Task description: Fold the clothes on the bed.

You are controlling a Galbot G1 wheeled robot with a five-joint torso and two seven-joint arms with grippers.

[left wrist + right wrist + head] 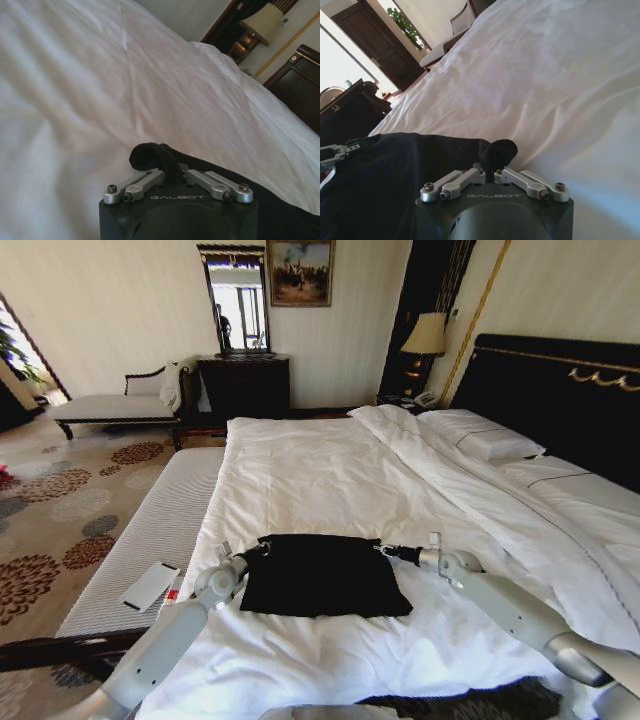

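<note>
T-shirt (322, 575): one, black, soft matte fabric, seen in the head view as a roughly rectangular slab, already doubled over. Long axis runs across the bed, left to right; far edge straight and taut between the two grippers, near edge slightly bowed, with the near right corner drawn to a point. No print is visible on the upper face. It lies on the near part of the bed (330, 470), on the white sheet, well short of the pillows.

Left gripper (262, 548): closed on the far left corner of the T-shirt. In the left wrist view a small rolled nub of black cloth (150, 152) is seen pinched between the fingers, standing up above the metal linkage bars.

Right gripper (384, 551): closed on the far right corner. In the right wrist view a rounded tuft of black cloth (501, 150) is held between the fingers, the rest of the garment spreading flat away from it, with the left gripper seen at its far edge.

Bed surface: white cotton, softly creased, long shallow wrinkles running lengthwise. Duvet (480, 490) folded back in a thick ridge along the right side. Two white pillows (480, 435) are counted at the dark headboard (560, 390), which carries gold trim.

Beside the bed on the left, a ribbed pale bench (150, 530) is noted, with one flat white device (150, 586) lying on it. One lamp (425, 335) stands by the headboard.
</note>
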